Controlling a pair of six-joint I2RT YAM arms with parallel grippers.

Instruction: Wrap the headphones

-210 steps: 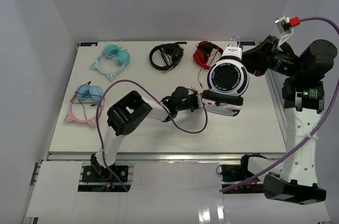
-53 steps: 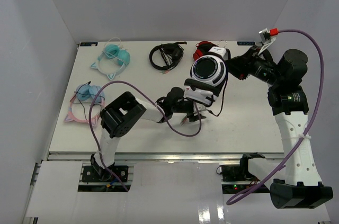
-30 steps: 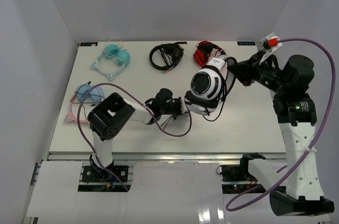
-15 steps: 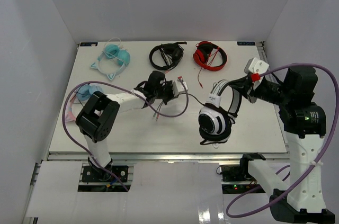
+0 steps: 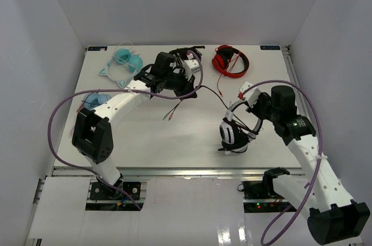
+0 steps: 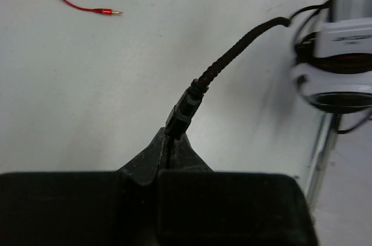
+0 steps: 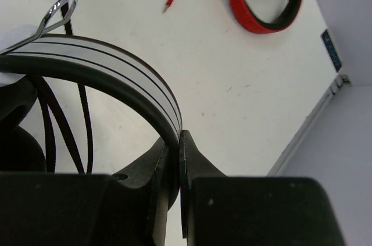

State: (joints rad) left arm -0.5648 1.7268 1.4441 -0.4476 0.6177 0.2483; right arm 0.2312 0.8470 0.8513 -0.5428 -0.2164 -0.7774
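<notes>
The white headphones (image 5: 229, 135) with black cushions hang low over the table's right half. My right gripper (image 5: 247, 113) is shut on their striped white headband (image 7: 104, 60), pinched between the jaws (image 7: 177, 141). Black loops of cable (image 7: 64, 124) hang beside the band. The thin black cable (image 5: 212, 96) runs taut from the headphones up and left to my left gripper (image 5: 189, 88), which is shut on the cable's thicker plug end (image 6: 181, 112). In the left wrist view the braided cable (image 6: 238, 48) leads away to the headphones (image 6: 340, 66). Loose wire ends (image 5: 173, 110) dangle below the left gripper.
Red headphones (image 5: 229, 60) lie at the back, their red lead (image 6: 87, 9) trailing on the table. All-black headphones (image 5: 187, 55) sit behind my left wrist. Teal cat-ear headphones (image 5: 122, 63) and a blue-pink pair (image 5: 93, 103) lie at the left. The table's right edge (image 7: 314, 118) is close.
My left gripper has swung back and left with the cable end, pulling the cable taut. The right gripper has come lower and nearer the front, turning the headphones edge-on.
</notes>
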